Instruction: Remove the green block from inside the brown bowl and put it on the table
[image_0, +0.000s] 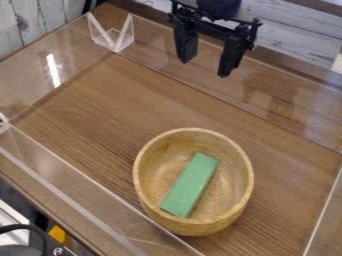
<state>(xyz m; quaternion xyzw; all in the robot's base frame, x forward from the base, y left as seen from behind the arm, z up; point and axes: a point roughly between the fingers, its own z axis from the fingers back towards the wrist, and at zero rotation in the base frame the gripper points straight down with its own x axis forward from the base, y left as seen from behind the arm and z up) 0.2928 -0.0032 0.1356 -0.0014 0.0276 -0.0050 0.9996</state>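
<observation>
The green block (189, 185) lies flat inside the brown bowl (150, 160), slanting from upper right to lower left across its floor. The bowl rests on the table (120, 110) toward the near right. My gripper (210, 52) hangs at the top of the view, well behind and above the bowl, pointing down. Its two black fingers stand apart with nothing between them.
Clear acrylic walls (47, 70) edge the table on the left, front and right. A folded clear piece (110, 32) stands at the back left corner. Bare wood lies between the gripper and the bowl.
</observation>
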